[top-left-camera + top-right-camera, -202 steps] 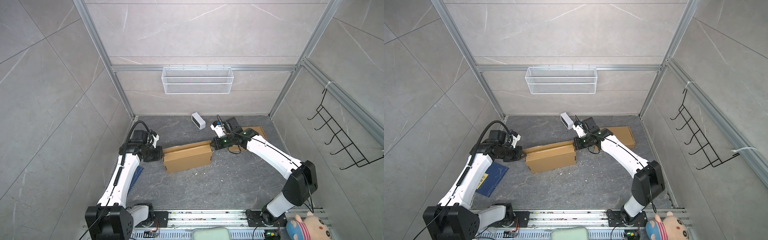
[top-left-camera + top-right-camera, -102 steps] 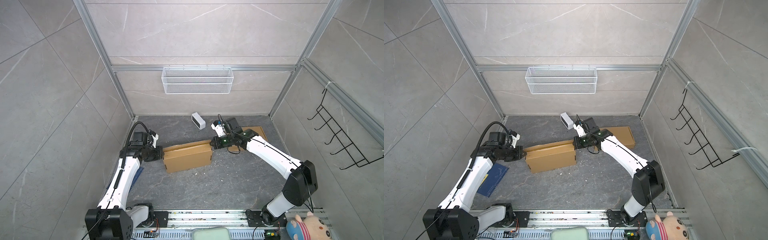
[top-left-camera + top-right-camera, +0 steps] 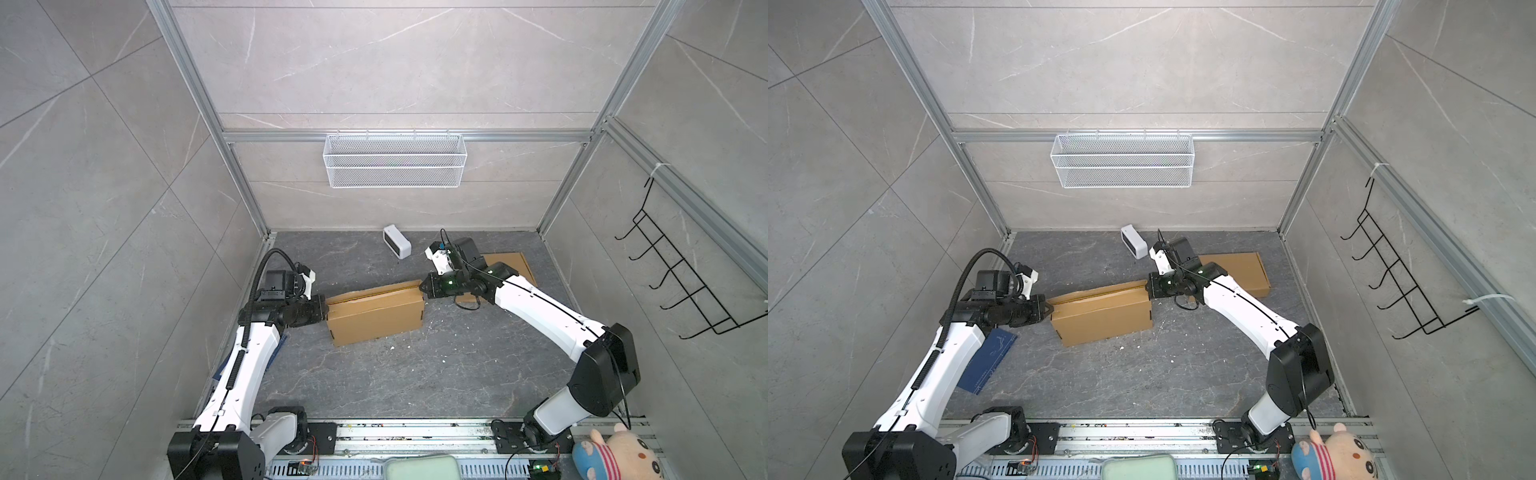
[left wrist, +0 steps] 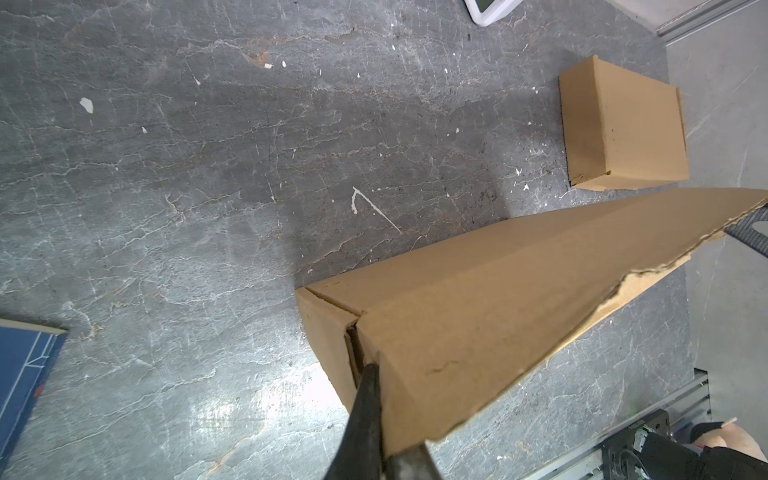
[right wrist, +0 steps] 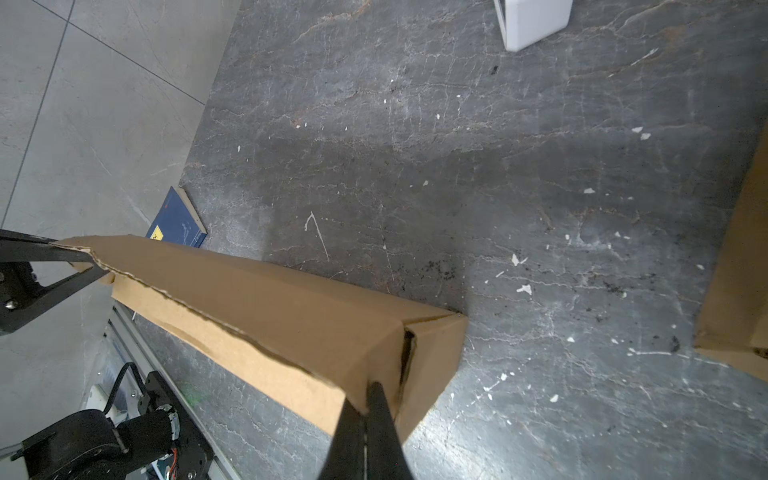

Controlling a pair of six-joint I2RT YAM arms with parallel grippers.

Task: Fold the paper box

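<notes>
Paper box (image 3: 376,318): laid lengthwise in the middle of the dark worktop (image 3: 415,382) and bracketed by both hands. Its long lid is not quite pressed flat, and a ragged edge is seen riding along the top.
Left hand (image 3: 324,309): clenched and brought right up against the box's left end at the top corner. In the wrist view the fingers (image 4: 368,399) are set at the end seam, under the lid's overhang. Whether any card is pinched cannot be told.
Right hand (image 3: 422,288): clenched too, with the fingers (image 5: 376,415) pressed together and touching the top corner of the right end.
Second carton (image 3: 509,266): laid at the back right, behind the right arm and apart from the paper box.
White device (image 3: 397,242): found near the back wall.
Blue book (image 3: 988,361): partly covered by the left arm.
Wire basket (image 3: 395,166): hung on the back wall.
</notes>
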